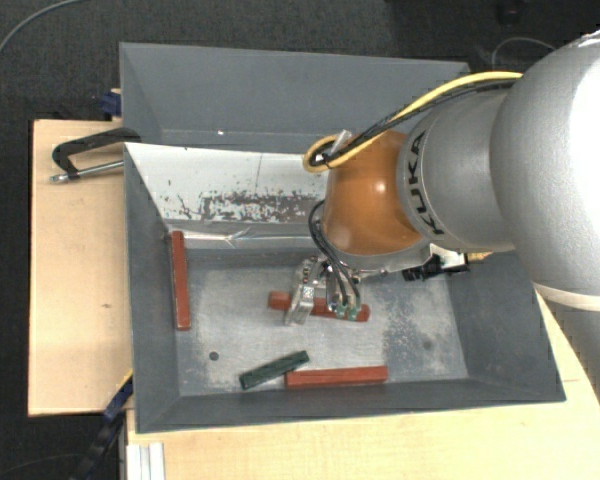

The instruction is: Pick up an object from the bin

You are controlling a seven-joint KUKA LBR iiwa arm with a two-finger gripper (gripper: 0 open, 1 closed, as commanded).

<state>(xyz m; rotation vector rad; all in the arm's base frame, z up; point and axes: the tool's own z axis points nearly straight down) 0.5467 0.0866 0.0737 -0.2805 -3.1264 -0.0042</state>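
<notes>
Grey metal bin seen from above, read from left to right. Along the left edge of the bin floor lies a long red-brown bar, set lengthwise up and down the frame, close against the foot of the left wall. To its right, in the lower left part of the floor, is a small dark speck, alone and apart from the other pieces. Farther right, near the lower wall, a dark green bar lies slightly tilted, its right end touching or just beside the left end of a red bar that runs along the bottom edge of the floor. Above these, near the middle of the floor, a shorter red bar lies almost level across the frame; its left and right ends show, while its middle is covered by the tool. The gripper stands directly on or just over this short red bar, well apart from the three other bars. Whether the gripper is released or clenched cannot be told, nor whether it grasps the bar. Above and to the right of the gripper is the orange cover of the wrist, with a yellow cable looping over it, and beyond that the silver arm at the right of the frame.
</notes>
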